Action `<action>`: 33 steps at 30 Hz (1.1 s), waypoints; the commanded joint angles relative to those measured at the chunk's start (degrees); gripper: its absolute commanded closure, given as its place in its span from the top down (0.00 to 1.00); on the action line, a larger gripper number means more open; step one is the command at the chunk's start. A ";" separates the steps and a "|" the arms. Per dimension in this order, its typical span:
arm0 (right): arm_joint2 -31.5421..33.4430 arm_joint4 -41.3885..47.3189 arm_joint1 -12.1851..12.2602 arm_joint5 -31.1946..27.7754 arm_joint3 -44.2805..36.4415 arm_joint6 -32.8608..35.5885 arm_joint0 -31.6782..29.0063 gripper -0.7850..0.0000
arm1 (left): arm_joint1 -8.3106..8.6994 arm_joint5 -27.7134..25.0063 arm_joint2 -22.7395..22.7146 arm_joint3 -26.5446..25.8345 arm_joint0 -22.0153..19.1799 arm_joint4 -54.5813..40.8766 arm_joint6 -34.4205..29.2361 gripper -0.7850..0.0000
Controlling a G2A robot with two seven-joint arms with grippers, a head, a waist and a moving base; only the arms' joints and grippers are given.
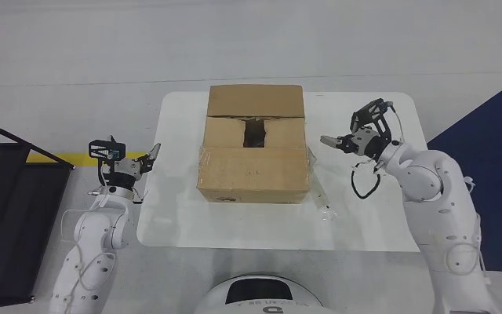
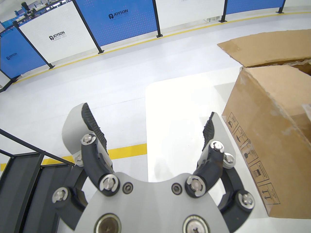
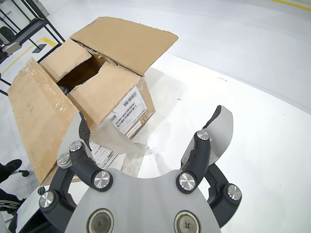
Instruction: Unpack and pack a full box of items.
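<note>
Cardboard box is sitting on the table, outer flaps lying open, inner ones leaving a torn gap; perhaps an item is showing inside. Left gripper is hovering beside the box, jaws spread wide, holding nothing. Right gripper is hovering at the box's other side, also spread wide and empty.

Floor: pale grey, glossy, yellow line. Partition panels: blue and white, black posts. Black rack: beside white table.
</note>
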 commanded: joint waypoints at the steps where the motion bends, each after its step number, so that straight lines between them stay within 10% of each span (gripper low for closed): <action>1: 0.00 0.01 0.00 0.01 -0.01 0.02 0.00 1.00 | 0.00 0.00 0.00 0.00 0.00 0.00 0.00 1.00; 13: -5.49 -2.64 -0.21 -0.18 4.20 -0.35 -1.73 1.00 | 0.00 0.00 0.00 0.00 0.00 0.00 0.00 1.00; 33: -7.86 23.02 1.16 -20.79 6.24 6.73 -0.04 1.00 | 0.00 0.00 0.00 0.00 0.00 0.00 0.00 1.00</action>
